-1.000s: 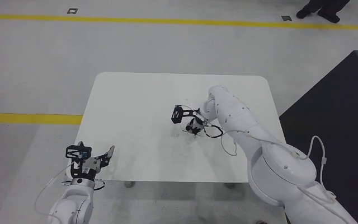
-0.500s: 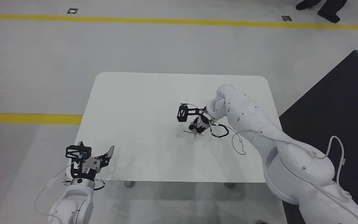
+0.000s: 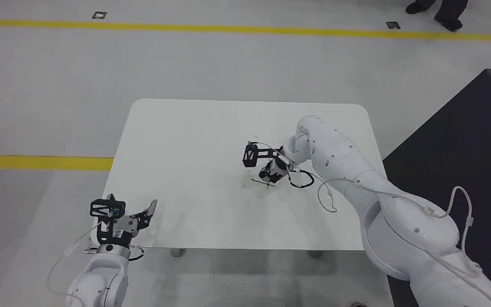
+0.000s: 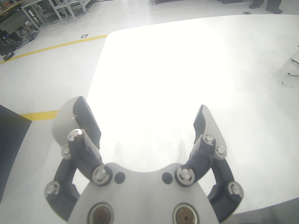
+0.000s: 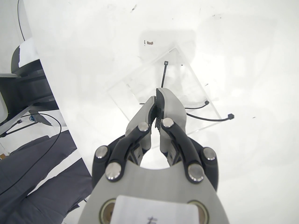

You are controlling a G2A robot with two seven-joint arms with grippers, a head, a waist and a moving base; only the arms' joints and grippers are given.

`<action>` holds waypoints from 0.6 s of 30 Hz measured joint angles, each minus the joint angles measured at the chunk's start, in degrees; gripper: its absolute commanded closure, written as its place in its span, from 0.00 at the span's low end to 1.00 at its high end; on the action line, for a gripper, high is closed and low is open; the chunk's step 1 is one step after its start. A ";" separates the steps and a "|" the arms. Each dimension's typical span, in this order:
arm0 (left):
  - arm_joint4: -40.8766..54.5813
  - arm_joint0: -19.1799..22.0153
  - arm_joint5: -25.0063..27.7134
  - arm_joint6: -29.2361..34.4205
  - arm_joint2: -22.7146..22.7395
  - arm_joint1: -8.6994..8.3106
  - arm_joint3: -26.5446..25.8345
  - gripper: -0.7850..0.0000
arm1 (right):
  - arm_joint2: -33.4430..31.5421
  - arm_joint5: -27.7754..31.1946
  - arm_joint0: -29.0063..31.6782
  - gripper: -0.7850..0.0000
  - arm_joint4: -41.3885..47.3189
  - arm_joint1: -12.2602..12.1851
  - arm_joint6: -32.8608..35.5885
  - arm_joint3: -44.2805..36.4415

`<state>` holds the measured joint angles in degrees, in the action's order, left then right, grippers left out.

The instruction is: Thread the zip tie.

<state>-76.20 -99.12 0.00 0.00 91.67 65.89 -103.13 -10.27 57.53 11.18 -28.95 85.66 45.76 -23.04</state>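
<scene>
My right gripper (image 5: pixel 157 94) is shut on a black zip tie (image 5: pixel 164 74), whose strap and square head stick out past the fingertips above a clear plastic tray (image 5: pixel 142 71). Two more black zip ties (image 5: pixel 210 117) lie across the tray's side. From above, the right gripper (image 3: pixel 265 173) sits near the middle of the white table (image 3: pixel 192 153). My left gripper (image 4: pixel 142 120) is open with nothing between its ribbed pads, hovering over the table's near left corner, also seen from the top as the left gripper (image 3: pixel 142 215).
The clear tray (image 3: pixel 270 178) is hard to make out against the white table. A dark panel (image 3: pixel 453 146) stands beside the table on the right. A yellow floor line (image 3: pixel 54 163) runs past the left side. Bare tabletop stretches between the two arms.
A second ago the right gripper was slightly further left; it shifted a little to the right and has held still since. The left arm has not moved.
</scene>
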 measured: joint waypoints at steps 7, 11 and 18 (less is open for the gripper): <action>0.00 0.00 0.00 0.00 0.00 0.00 0.00 0.00 | -0.11 -0.39 0.41 1.00 -2.86 -0.31 -1.48 -3.16; 0.00 0.00 0.00 0.00 0.00 0.00 0.00 0.00 | -0.37 -2.28 0.49 0.88 -3.12 -0.22 -0.36 -3.72; 0.00 0.00 0.00 0.00 0.00 0.00 0.00 0.00 | -0.88 -2.86 0.66 0.82 -2.54 0.19 2.12 -3.93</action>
<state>-76.20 -99.12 0.00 0.00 91.67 65.89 -103.13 -11.15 54.67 11.84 -31.49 85.85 47.88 -26.97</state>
